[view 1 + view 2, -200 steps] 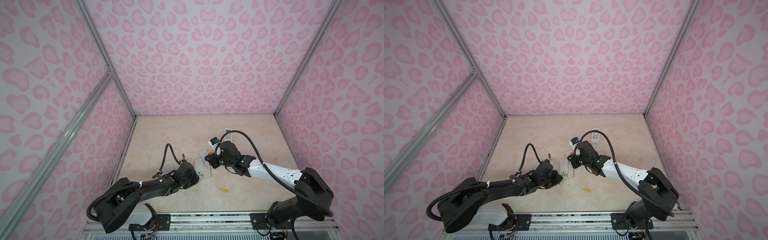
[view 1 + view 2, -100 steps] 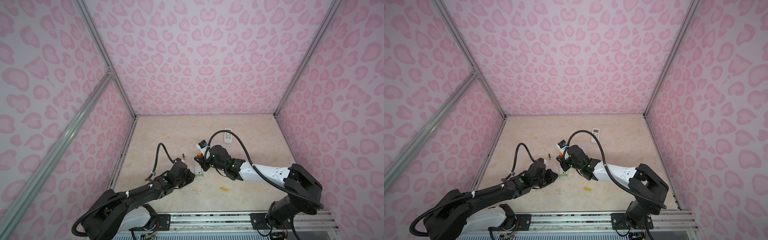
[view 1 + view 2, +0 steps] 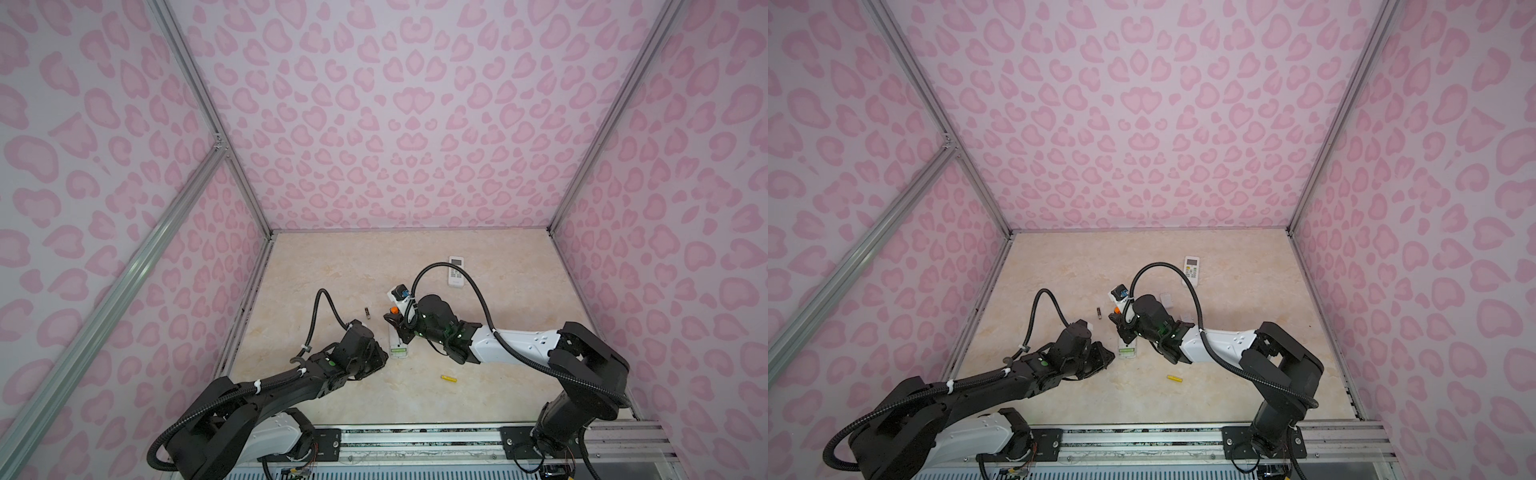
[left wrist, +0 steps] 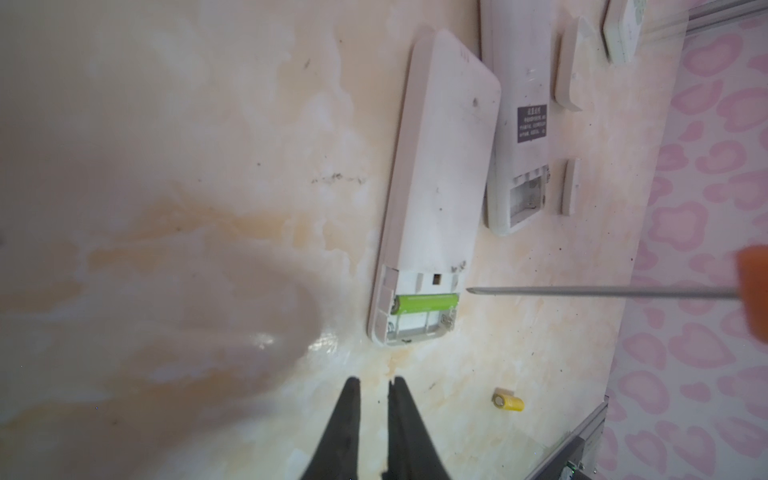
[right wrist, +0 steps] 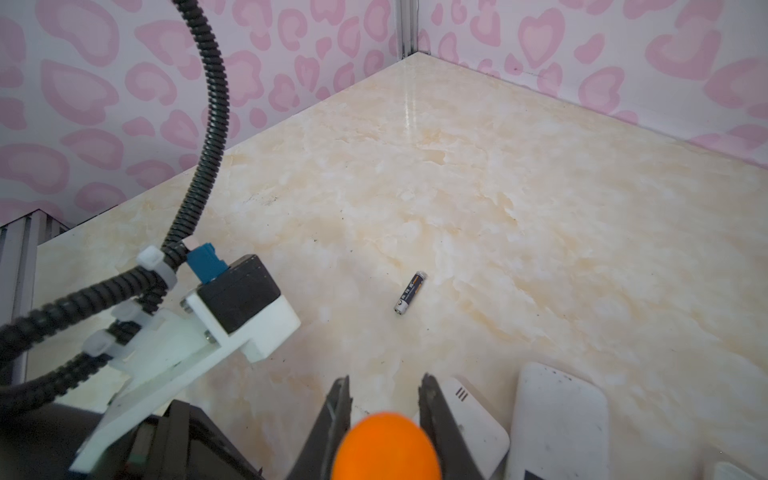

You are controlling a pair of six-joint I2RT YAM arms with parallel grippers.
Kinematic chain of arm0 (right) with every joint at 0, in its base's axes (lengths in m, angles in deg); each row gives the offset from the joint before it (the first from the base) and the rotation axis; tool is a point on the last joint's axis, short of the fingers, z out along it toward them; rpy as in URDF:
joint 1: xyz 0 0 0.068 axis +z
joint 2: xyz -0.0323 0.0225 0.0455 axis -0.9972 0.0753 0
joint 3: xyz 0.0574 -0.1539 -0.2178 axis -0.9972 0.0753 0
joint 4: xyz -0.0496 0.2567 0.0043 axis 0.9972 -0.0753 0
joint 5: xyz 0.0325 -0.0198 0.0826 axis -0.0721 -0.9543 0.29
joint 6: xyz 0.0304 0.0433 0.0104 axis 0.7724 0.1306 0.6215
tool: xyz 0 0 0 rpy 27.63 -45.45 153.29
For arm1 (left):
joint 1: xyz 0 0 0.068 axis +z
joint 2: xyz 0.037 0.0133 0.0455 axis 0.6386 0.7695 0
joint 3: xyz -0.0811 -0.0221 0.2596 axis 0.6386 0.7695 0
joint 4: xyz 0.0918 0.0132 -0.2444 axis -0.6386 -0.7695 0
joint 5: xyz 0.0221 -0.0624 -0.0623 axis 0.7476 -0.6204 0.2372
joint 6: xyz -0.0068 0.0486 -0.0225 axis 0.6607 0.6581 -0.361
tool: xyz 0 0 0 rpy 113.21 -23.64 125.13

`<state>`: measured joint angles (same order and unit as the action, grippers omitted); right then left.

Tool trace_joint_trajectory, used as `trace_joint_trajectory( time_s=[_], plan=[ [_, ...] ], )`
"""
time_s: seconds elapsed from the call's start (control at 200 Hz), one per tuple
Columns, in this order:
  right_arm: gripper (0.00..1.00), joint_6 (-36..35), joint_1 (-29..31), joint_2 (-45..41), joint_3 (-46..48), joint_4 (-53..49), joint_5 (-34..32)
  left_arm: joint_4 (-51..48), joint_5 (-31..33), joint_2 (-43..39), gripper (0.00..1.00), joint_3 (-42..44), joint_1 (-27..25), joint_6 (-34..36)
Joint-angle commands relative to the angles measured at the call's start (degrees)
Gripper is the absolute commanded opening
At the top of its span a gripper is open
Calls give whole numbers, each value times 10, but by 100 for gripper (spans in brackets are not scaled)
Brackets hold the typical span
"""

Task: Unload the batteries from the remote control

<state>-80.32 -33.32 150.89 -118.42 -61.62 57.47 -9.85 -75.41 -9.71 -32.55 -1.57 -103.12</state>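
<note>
Sitting in one slot of the open compartment at the end of the white remote control, a green battery lies across its width. The remote rests back-up on the table between the two arms. A yellow battery lies loose on the table, nearer the robot's base. A black battery lies apart on the farther side, toward the left wall. The screwdriver points its metal tip at the compartment's corner, just beside the remote's edge; whether it touches cannot be told. The right gripper has its fingers clamped on the orange handle. The left gripper sits just short of the compartment end, its fingers a narrow gap apart with nothing between them. A second remote lies alongside, with two white covers beyond it.
</note>
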Motion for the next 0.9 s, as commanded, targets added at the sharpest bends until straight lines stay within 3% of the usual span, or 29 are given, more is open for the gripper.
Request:
trace_joint_trajectory(
  time_s=[0.0, 0.31, 0.895],
  plan=[
    [0, -9, 0, 6, 8, 32, 15, 8, -3, 7, 18, -9, 1, 10],
    [0, -11, -1, 0, 31, 40, 14, 8, -4, 13, 18, -9, 1, 11],
    [0, -15, -9, 10, 93, 164, 22, 9, -11, 10, 18, -7, 0, 6]
  ],
)
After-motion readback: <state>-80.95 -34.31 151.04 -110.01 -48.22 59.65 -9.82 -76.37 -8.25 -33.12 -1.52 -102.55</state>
